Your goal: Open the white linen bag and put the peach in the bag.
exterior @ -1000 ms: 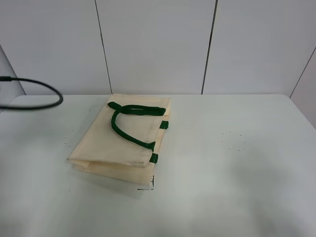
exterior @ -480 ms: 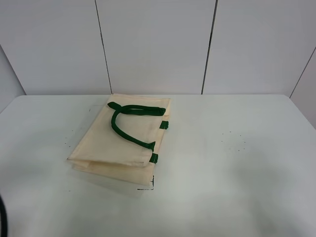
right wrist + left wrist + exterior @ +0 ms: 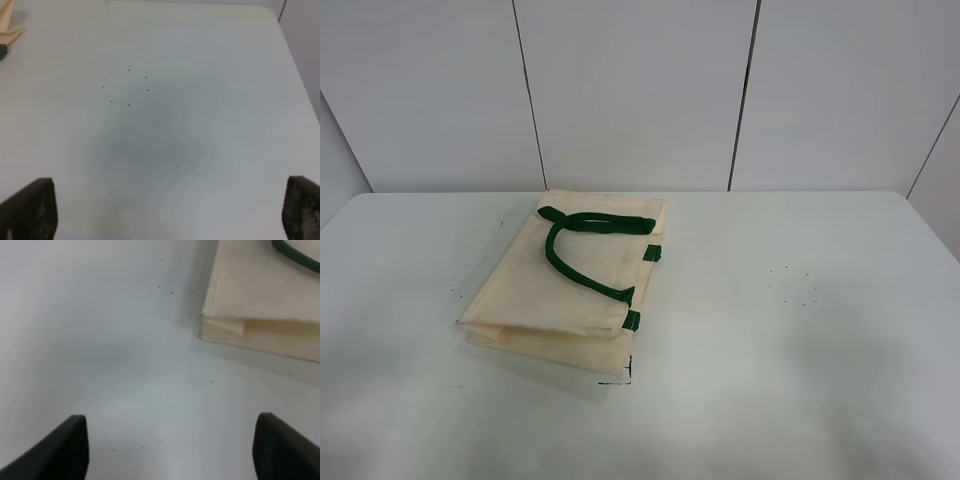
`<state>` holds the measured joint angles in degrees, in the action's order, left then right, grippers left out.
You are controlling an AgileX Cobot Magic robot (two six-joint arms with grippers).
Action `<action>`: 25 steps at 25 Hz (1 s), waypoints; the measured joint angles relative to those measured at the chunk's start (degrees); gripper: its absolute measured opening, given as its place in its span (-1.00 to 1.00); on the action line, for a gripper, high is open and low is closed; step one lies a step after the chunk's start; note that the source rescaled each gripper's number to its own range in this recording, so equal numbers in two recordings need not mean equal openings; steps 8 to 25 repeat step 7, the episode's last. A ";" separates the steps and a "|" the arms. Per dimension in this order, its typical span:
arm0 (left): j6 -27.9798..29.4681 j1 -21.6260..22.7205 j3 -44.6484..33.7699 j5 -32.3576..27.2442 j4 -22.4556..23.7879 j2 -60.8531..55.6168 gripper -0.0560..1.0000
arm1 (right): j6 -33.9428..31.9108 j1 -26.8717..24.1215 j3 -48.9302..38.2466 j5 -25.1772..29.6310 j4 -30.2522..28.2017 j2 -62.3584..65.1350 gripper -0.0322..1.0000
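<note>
On the pale table [image 3: 800, 330], left of centre, the white linen bag [image 3: 570, 290] lies flat and folded, its dark green strap [image 3: 575, 245] looped across its top face. Left gripper [image 3: 170, 447]: 2 fingertips spread wide over bare table, near a bag corner. Right gripper [image 3: 167, 212]: likewise spread wide, empty, above a ring of small dark specks [image 3: 127, 87].

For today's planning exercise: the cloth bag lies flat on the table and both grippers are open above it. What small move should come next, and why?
Probably bring the left gripper toward the near corner of the white linen bag. The bag lies flat and closed with its green handles resting on top, nothing is held, and the left wrist view already shows that corner. No peach appears in any view, so opening comes first.
</note>
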<state>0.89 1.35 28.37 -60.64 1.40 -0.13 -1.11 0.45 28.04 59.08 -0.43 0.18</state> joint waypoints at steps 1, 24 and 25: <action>0.00 0.00 0.00 0.00 0.00 0.00 0.91 | 0.00 0.00 0.00 0.00 0.00 0.00 1.00; -0.11 0.00 0.00 0.00 0.00 -0.04 0.91 | 0.00 0.00 0.00 0.00 0.00 0.00 1.00; -0.11 0.00 0.00 0.00 0.00 -0.04 0.91 | 0.00 0.00 0.00 0.00 0.00 0.00 1.00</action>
